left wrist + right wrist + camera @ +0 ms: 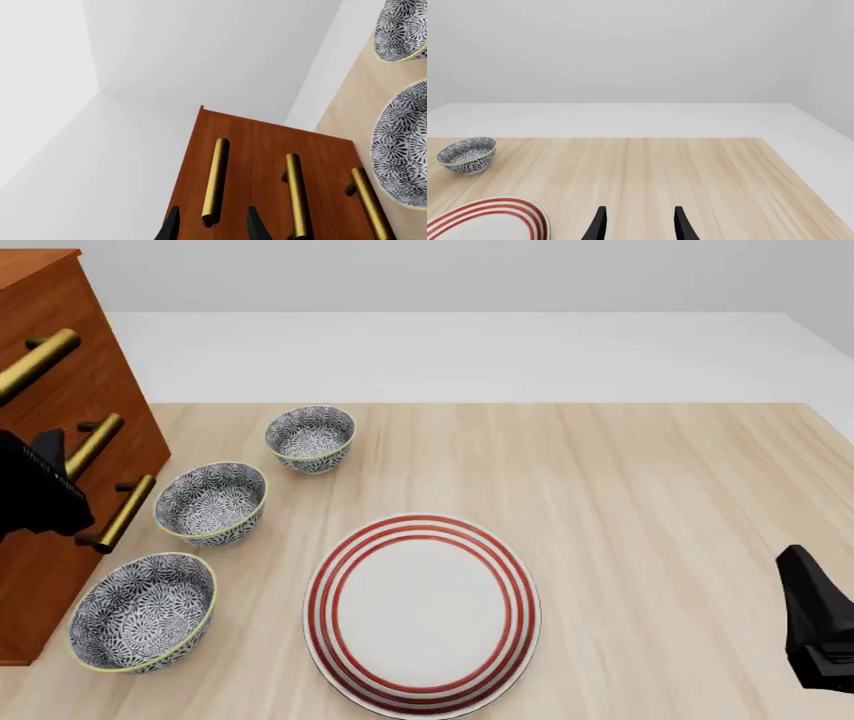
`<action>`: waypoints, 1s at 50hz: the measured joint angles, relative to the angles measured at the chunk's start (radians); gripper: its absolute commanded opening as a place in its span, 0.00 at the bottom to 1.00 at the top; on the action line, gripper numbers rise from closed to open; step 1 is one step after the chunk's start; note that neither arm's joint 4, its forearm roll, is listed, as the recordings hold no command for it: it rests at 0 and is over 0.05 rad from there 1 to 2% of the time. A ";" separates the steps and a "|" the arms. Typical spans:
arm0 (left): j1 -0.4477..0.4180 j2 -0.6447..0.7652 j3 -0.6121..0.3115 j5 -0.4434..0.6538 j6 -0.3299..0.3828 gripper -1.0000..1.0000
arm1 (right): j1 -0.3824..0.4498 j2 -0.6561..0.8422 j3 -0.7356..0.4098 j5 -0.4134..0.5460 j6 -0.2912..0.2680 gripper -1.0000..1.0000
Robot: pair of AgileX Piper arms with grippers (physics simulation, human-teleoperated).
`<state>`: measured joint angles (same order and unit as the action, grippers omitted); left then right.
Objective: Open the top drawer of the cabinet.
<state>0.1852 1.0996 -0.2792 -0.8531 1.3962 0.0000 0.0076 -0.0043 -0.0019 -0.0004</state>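
Front view: a light wood table (pixel 641 490) sat in a plain white room. The cabinet (pixel 60 440) stood tall at the table's far left edge, w/ three brass handles on its front. The top drawer (pixel 40 310) was the highest one, and it looked pushed in, flush w/ the two below. The left gripper (pixel 34 495) was a dark shape right in front of the cabinet, near the handles; can't tell its fingers here. Three patterned bowls (pixel 211 502) sat in a row just beside the cabinet. A red-ringed plate (pixel 424 612) lay near the middle. The right gripper (pixel 821 635) was at the right edge, well apart from it all.

Left wrist view: the left gripper's two black fingers (pixel 172 227) were spread wide, one on each side of the top drawer's handle (pixel 215 182), not touching it. Two bowls showed at the side.

Right wrist view: the right gripper's fingers (pixel 680 225) were spread apart over bare table, holding nothing. One bowl and the plate's rim showed.
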 measured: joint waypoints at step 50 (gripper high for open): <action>0.061 0.078 -0.067 -0.012 0.022 1.00 | 0.000 0.000 0.000 0.000 0.000 1.00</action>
<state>0.2462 1.1779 -0.3462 -0.8649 1.4183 0.0001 0.0076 -0.0043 -0.0019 -0.0003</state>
